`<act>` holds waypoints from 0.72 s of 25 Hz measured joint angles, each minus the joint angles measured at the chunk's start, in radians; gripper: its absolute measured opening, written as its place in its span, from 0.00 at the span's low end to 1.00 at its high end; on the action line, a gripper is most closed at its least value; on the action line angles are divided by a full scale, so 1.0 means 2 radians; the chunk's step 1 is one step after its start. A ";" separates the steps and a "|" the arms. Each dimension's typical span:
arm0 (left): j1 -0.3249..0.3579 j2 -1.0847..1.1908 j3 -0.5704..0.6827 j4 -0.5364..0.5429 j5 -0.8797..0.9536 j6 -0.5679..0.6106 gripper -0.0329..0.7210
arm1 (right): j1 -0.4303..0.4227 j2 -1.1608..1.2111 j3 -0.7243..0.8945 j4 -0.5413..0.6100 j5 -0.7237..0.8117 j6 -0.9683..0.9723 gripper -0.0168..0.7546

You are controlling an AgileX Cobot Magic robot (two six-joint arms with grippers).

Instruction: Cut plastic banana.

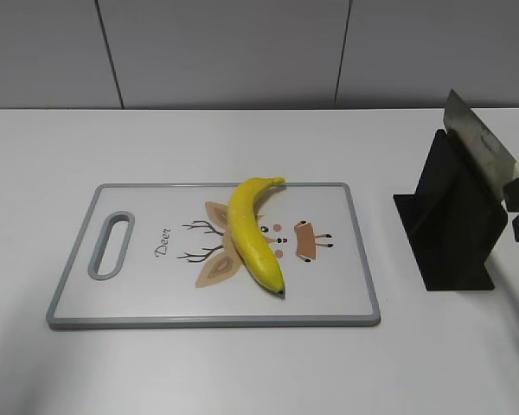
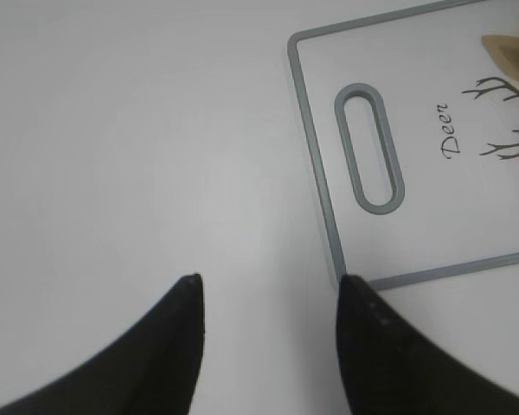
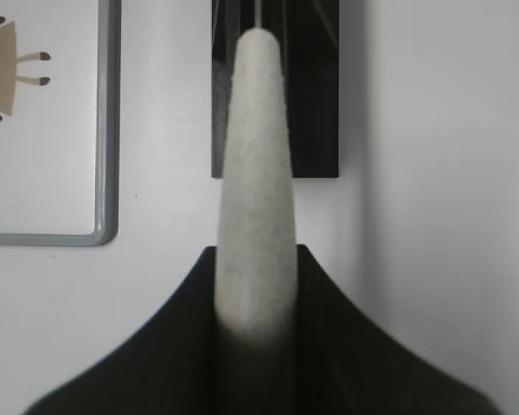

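The knife handle (image 3: 255, 181) is pinched by the right gripper (image 3: 258, 285), its blade seemingly just above the stand (image 1: 454, 216). The banana (image 1: 253, 233) lies well left of it on the board (image 1: 346, 259). If the blade is dragged sideways, the stand may be tipped. The left gripper (image 2: 268, 298) is spread, empty.

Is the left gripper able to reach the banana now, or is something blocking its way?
Probably yes. The left gripper is open and empty at the handle end of the cutting board. Between that end and the banana the board surface is bare, and the knife is on the far side.
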 joint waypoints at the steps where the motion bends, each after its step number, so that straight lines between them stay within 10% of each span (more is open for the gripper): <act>1: 0.000 0.000 0.001 0.000 0.000 0.000 0.69 | 0.000 0.000 0.005 0.000 -0.004 0.000 0.25; 18: 0.000 0.000 0.004 0.000 -0.013 -0.001 0.69 | 0.001 0.063 0.024 0.003 -0.046 -0.014 0.25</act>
